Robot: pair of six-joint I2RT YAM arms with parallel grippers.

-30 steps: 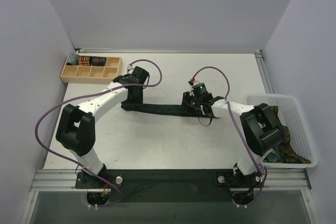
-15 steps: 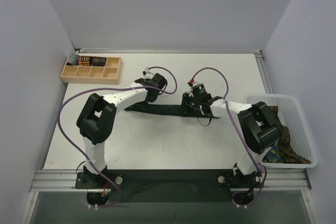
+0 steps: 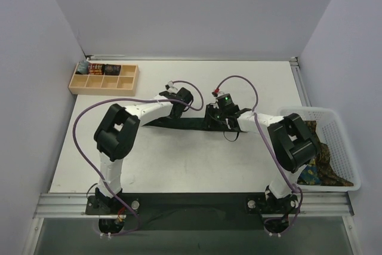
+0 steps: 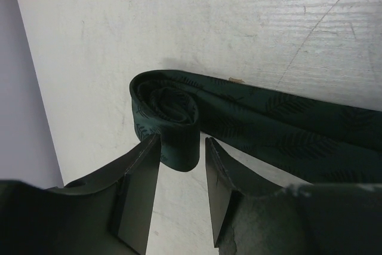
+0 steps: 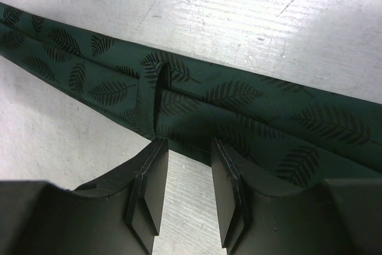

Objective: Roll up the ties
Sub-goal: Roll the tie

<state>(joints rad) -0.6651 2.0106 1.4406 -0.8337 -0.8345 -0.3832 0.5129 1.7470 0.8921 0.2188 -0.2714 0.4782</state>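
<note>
White table [image 3: 179, 159] fills about a third of the top view. The dark green tie [image 3: 188, 125] lies flat across the middle of it, running left to right. The left gripper [image 4: 182, 147] straddles the tie's rolled end [image 4: 167, 103], but you can't tell if it's actually squeezing. The right gripper [image 5: 188, 147] sits over the tie's lower edge, jaws parted, not pinching anything.

Tie [image 4: 268, 117] — matt woven cloth; table [image 4: 239, 16] — scuffed
</note>
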